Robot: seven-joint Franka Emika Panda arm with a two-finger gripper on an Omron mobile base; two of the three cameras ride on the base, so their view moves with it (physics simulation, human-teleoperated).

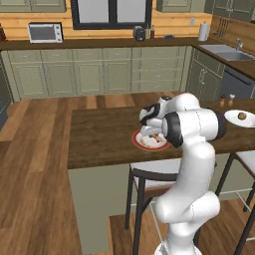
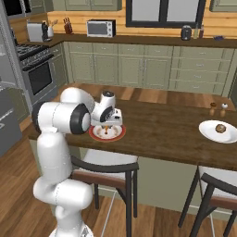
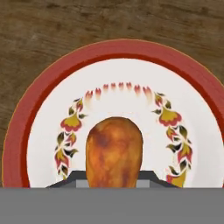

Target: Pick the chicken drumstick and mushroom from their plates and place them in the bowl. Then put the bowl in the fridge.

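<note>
1. The gripper (image 2: 107, 128) is down on the red-rimmed plate (image 3: 39, 109), near the middle of the desk (image 1: 99, 134), with its jaws closed around the chicken drumstick (image 3: 114, 151), which lies at the plate's centre.
2. The step in hand looks like the first pick: the drumstick seems grasped but not lifted.
3. The next move calls for a straight lift clear of the plate, then a carry to the bowl.
4. The mushroom (image 2: 220, 127) sits on the plain white plate (image 2: 206, 131), well apart at the desk's far end, beside two small shakers (image 2: 217, 109).
5. Stools (image 2: 109, 169) stand under the desk edge; nothing blocks the lift.
</note>
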